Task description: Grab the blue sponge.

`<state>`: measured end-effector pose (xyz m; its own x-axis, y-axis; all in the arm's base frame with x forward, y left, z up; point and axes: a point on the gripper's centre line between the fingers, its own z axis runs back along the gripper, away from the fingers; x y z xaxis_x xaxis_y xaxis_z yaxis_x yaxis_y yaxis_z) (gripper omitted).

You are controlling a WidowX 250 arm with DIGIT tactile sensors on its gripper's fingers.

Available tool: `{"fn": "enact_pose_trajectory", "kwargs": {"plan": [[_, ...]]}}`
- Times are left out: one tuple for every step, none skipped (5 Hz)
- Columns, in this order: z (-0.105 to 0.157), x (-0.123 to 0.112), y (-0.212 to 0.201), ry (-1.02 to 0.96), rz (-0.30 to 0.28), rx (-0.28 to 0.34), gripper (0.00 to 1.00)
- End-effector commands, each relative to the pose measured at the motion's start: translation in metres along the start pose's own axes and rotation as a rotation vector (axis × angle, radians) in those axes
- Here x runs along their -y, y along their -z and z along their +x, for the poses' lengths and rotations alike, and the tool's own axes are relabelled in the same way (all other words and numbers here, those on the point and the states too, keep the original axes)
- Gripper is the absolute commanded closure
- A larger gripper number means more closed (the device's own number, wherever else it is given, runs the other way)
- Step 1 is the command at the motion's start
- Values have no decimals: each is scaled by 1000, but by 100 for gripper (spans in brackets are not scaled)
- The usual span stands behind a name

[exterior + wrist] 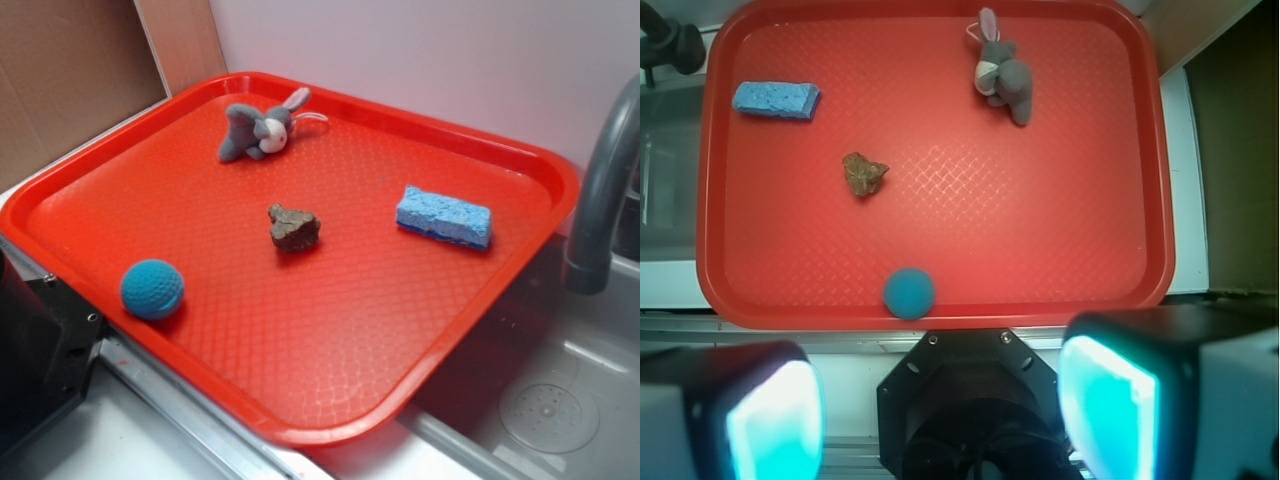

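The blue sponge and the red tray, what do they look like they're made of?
The blue sponge looks like soft porous foam: matte, pitted top, with a darker blue layer along its lower edge. The red tray looks like hard moulded plastic: slightly glossy, with a fine diamond texture and a raised rim.

Am viewing exterior obliquely from tray's (300, 420) corner; wrist looking straight down from high; both sharing whole tray (940, 250).
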<state>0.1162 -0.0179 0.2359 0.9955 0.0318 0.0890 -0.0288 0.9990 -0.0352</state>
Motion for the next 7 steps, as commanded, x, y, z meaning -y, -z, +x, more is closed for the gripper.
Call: {"fn": "enact_pose_trajectory", "kwargs": {"plan": [[0,0,0,0,0,0,0],[13,1,6,149,-17,13,0],[29,5,14,287,-45,53,0],[55,19,31,439,-27,104,0],[81,32,49,503,12,149,0],[108,53,70,568,-6,222,0],[128,80,95,657,-4,219,0]]}}
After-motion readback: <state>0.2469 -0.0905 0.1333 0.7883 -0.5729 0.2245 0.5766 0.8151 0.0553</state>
